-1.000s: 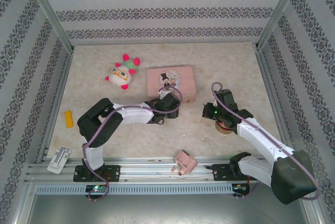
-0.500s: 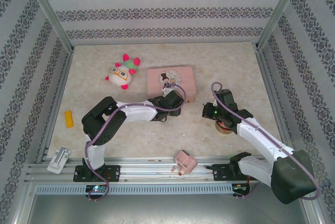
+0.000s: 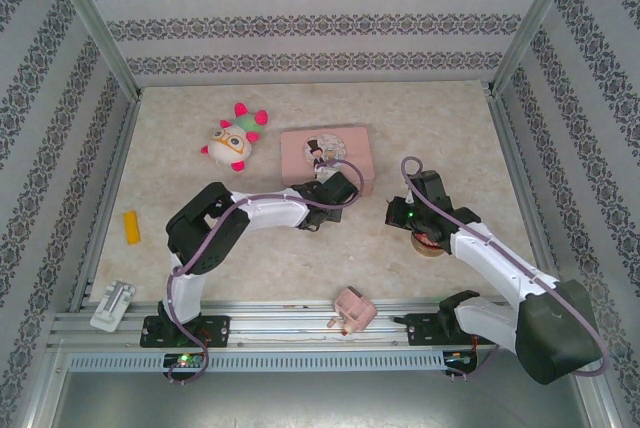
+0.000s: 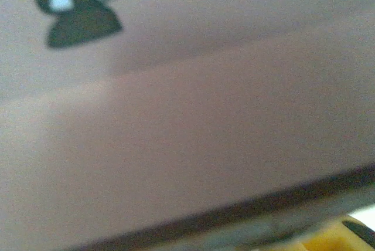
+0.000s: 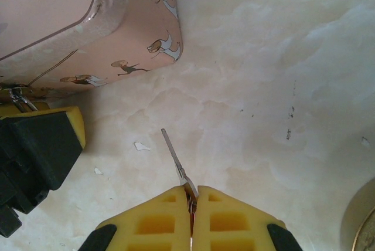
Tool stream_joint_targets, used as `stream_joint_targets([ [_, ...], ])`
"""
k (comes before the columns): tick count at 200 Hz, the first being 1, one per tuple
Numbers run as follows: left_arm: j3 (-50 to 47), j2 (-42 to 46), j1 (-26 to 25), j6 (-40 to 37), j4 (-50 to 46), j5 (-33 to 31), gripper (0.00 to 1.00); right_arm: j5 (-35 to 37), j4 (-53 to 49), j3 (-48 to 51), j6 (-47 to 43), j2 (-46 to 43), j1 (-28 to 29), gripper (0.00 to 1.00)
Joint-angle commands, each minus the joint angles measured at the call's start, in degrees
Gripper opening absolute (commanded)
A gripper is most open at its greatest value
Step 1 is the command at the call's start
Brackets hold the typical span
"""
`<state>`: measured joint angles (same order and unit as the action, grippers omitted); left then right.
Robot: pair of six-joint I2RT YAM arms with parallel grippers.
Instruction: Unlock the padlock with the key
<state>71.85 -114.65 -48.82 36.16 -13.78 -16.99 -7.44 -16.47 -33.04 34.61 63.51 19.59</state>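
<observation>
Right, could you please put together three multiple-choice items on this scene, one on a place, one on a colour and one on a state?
1. In the top view, where does the plush toy lie?
A. left of the pink tin
B. on the lid of that tin
C. against the near rail

2. What colour are the finger pads of the right gripper?
A. blue
B. yellow
C. white

3. What state is the right gripper in?
A. open above the tin
B. shut on nothing
C. shut on the key

Answers:
1 A: the toy sits off the tin's left end.
2 B: the right wrist view shows both pads yellow.
3 C: the pads meet and the thin key sticks out from between them.
</observation>
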Motion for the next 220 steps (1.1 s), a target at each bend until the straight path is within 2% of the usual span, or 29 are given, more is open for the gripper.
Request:
stream_joint_targets([
  [1, 1.5, -0.9, -0.7, -1.6, -4.2, -3.1, 0.49, -1.1, 1.5, -1.5, 0.5, 0.6, -0.7, 0.00],
  [35, 1.5, -1.3, -0.9, -1.6, -4.3, -2.6, 0.45, -1.5, 2.0, -1.6, 0.5, 0.9, -0.7, 0.00],
  [141, 0.7, -2.0, -2.0, -0.6, -4.9, -1.4, 0.46, -1.4, 1.9, -0.9, 0.9, -0.2, -0.7, 0.00],
  [168, 0.7, -2.0, -2.0, -1.0, -4.7, -1.9, 0.41, -1.5, 1.9, -0.9, 0.9, -0.4, -0.7, 0.00],
  [220, 2.4, -1.5, -2.0, -1.9, -4.6, -1.0, 0.23, -1.6, 1.9, -0.2, 1.2, -1.5, -0.7, 0.00],
])
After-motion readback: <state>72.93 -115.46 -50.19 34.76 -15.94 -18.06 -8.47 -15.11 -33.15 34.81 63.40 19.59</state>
